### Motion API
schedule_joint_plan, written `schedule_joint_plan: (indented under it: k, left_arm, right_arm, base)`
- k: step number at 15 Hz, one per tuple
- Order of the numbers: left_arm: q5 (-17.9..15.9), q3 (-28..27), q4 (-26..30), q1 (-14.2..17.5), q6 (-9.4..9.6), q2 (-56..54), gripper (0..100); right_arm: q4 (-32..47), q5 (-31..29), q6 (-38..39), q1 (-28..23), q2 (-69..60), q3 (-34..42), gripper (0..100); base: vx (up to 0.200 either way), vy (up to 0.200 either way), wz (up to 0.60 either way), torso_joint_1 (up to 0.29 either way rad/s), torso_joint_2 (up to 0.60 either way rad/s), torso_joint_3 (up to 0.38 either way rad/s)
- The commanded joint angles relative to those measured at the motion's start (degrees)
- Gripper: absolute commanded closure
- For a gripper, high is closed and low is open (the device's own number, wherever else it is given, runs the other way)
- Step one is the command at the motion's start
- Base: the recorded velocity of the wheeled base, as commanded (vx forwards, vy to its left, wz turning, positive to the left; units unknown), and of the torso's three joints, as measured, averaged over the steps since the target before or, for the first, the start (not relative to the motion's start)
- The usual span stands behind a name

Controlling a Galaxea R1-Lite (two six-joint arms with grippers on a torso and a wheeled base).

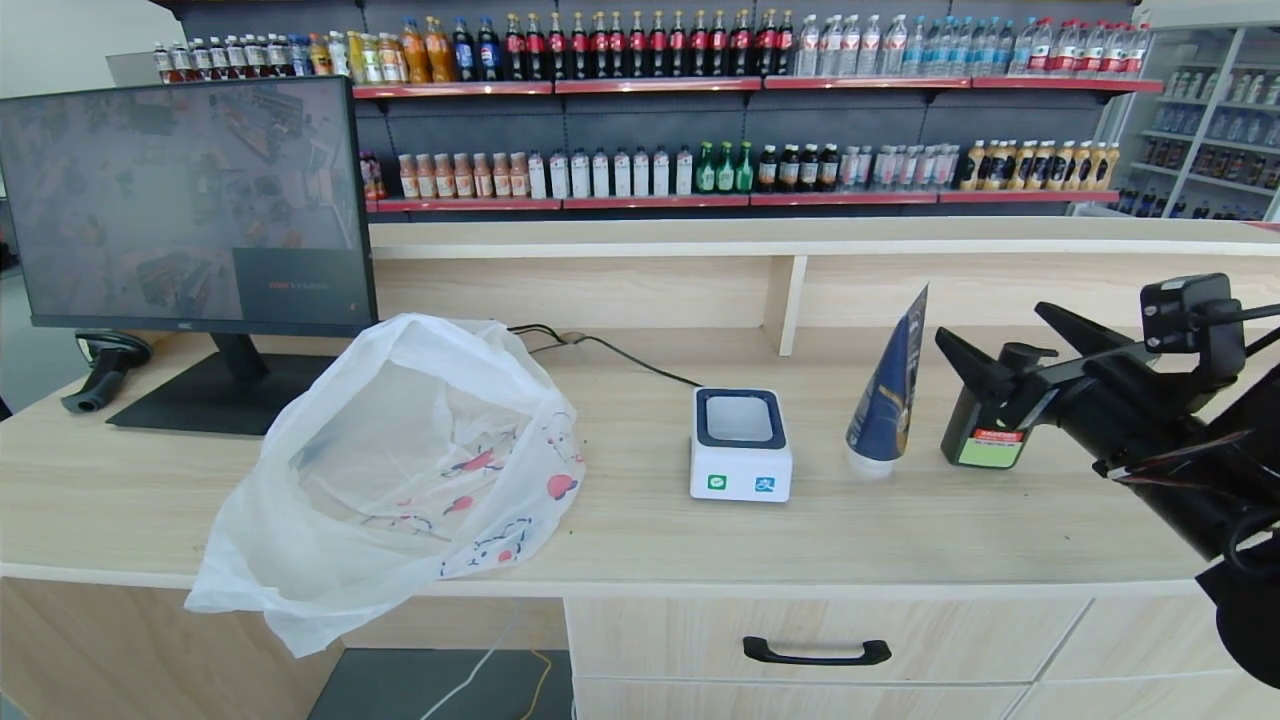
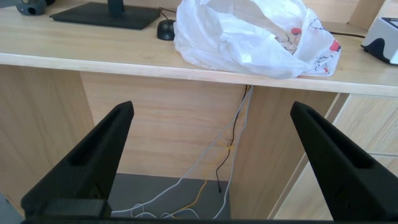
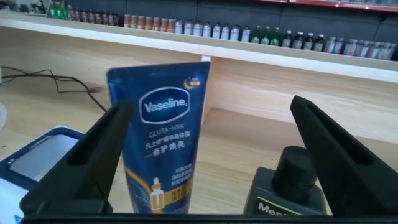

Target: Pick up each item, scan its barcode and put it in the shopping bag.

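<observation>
Right tool (image 1: 1005, 350) apart, over bottle (image 1: 985, 432); tube (image 1: 888, 385) upright, just at bottle's 9 o'clock. Risk: tool clips tube on descent, topples it. Left tool (image 2: 214, 162) apart, below surface (image 2: 93, 59) edge.

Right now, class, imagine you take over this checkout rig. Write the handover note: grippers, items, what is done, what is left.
Left gripper: open, empty, low in front of the counter, below the shopping bag.
Right gripper: open, empty, hovering by the dark bottle.
Items: blue tube upright on its cap, right of the scanner; dark bottle right of the tube. Both stand on the counter.
Done: nothing bagged, as far as can be seen.
Left: pick up, scan and bag both items.
</observation>
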Motion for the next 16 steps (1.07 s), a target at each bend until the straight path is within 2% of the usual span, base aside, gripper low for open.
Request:
schedule_joint_plan:
  k: [1, 2, 3, 4, 6, 8, 10, 16]
  left_arm:
    - [0.01, 0.00, -0.01, 0.00, -0.01, -0.02, 0]
    - [0.01, 0.00, -0.01, 0.00, -0.01, -0.02, 0]
    - [0.01, 0.00, -0.01, 0.00, -0.01, -0.02, 0]
    - [0.01, 0.00, -0.01, 0.00, -0.01, -0.02, 0]
    - [0.01, 0.00, -0.01, 0.00, -0.01, -0.02, 0]
    - [0.01, 0.00, -0.01, 0.00, -0.01, -0.02, 0]
    - [0.01, 0.00, -0.01, 0.00, -0.01, -0.02, 0]
    - [0.01, 0.00, -0.01, 0.00, -0.01, -0.02, 0]
  right_arm:
    - [-0.09, -2.97, 0.03, 5.23, -3.56, 0.32, 0]
    - [-0.09, -5.35, 0.47, 6.81, -3.12, -0.38, 0]
    - [-0.09, -10.97, 1.97, 10.42, -1.63, -1.35, 0]
    - [-0.09, -14.05, 2.41, 12.79, -0.66, -1.70, 0]
    - [-0.09, -17.21, 2.49, 15.43, 1.80, -3.81, 0]
    - [-0.09, -18.71, 2.41, 16.13, 4.70, -4.95, 0]
    - [-0.09, -22.84, 2.67, 16.22, 7.78, -6.71, 0]
    - [-0.09, -25.12, 6.27, 15.87, 12.79, -10.14, 0]
  base:
    - [0.000, 0.000, 0.00, 0.000, 0.00, 0.000]
    - [0.000, 0.000, 0.00, 0.000, 0.00, 0.000]
    - [0.000, 0.000, 0.00, 0.000, 0.00, 0.000]
    - [0.000, 0.000, 0.00, 0.000, 0.00, 0.000]
    - [0.000, 0.000, 0.00, 0.000, 0.00, 0.000]
    - [0.000, 0.000, 0.00, 0.000, 0.00, 0.000]
    - [0.000, 0.000, 0.00, 0.000, 0.00, 0.000]
    - [0.000, 0.000, 0.00, 0.000, 0.00, 0.000]
